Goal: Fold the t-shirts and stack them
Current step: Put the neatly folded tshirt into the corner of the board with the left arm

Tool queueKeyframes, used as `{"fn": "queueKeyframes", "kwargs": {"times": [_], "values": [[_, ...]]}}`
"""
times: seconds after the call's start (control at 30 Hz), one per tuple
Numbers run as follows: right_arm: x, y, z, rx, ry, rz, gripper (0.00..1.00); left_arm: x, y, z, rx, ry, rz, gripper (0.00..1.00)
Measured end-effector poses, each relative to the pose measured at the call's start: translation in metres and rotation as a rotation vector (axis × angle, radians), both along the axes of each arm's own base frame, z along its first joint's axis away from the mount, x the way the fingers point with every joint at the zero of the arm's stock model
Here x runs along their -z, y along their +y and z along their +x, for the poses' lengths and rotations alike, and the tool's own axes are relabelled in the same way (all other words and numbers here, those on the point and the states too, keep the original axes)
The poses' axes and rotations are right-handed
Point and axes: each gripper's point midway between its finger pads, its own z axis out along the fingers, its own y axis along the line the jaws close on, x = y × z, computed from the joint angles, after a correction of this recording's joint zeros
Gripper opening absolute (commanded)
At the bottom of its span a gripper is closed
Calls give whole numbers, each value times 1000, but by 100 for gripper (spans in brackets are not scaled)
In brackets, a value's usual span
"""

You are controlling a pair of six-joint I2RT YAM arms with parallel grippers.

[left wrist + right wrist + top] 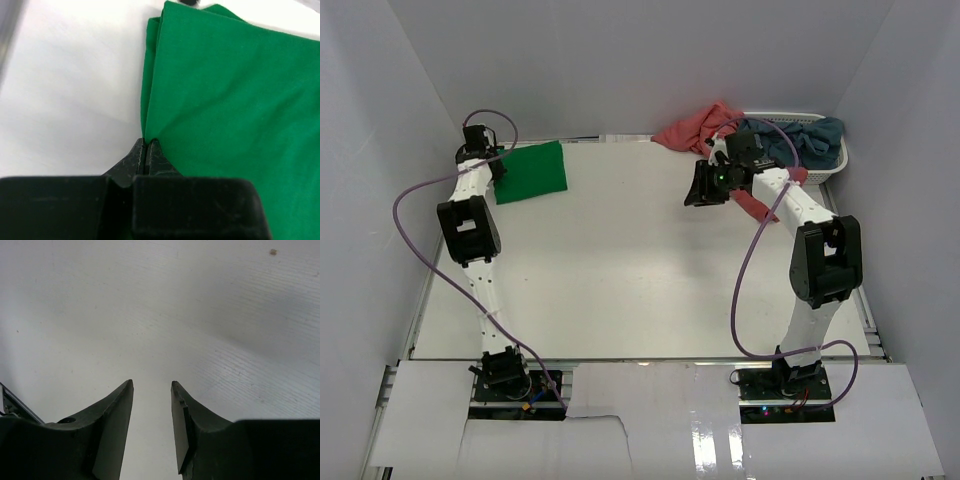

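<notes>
Green t-shirt [532, 172] lies folded well left of the basket [825, 168], probably the stack base; left arm is reached far out, left gripper [146, 143] jaws together at its edge (can't tell if cloth is nipped); right gripper [152, 385] jaws apart and empty, just left of the basket, arm bent over the salmon-pink t-shirt [695, 128] spilling from it, likely next up; grey-blue t-shirt [800, 138] is inside.

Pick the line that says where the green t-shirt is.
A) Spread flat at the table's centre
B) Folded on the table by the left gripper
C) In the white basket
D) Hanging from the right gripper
B: the green t-shirt lies folded on the table at its far left, its edge at the shut tips of the left gripper. The right gripper is open with nothing in it.
</notes>
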Motion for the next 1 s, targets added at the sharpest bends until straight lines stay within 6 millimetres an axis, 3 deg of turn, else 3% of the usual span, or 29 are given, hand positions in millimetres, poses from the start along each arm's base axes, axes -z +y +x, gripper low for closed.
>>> {"fn": "queueKeyframes", "kwargs": {"times": [0.23, 0.47, 0.53, 0.57, 0.7, 0.8, 0.9, 1.0], "values": [[11, 13, -20, -45, 50, -9, 42, -3, 33, 16, -21, -48, 148, 0], [39, 5, -48, -51, 153, -41, 42, -12, 83, 20, -112, -119, 267, 3], [43, 3, -53, -50, 167, -45, 42, -14, 93, 20, -131, -137, 294, 47], [43, 3, -56, -51, 172, -47, 42, -14, 97, 20, -140, -143, 306, 96], [40, 5, -59, -58, 166, -45, 42, -24, 106, 24, -180, -212, 306, 98], [38, 8, -61, -67, 160, -44, 42, -45, 103, 29, -175, -278, 309, 98], [37, 10, -62, -72, 158, -44, 42, -87, 98, 37, -161, -371, 347, 98], [34, 12, -63, -77, 151, -42, 41, -154, 83, 40, -136, -488, 376, 98]]}}
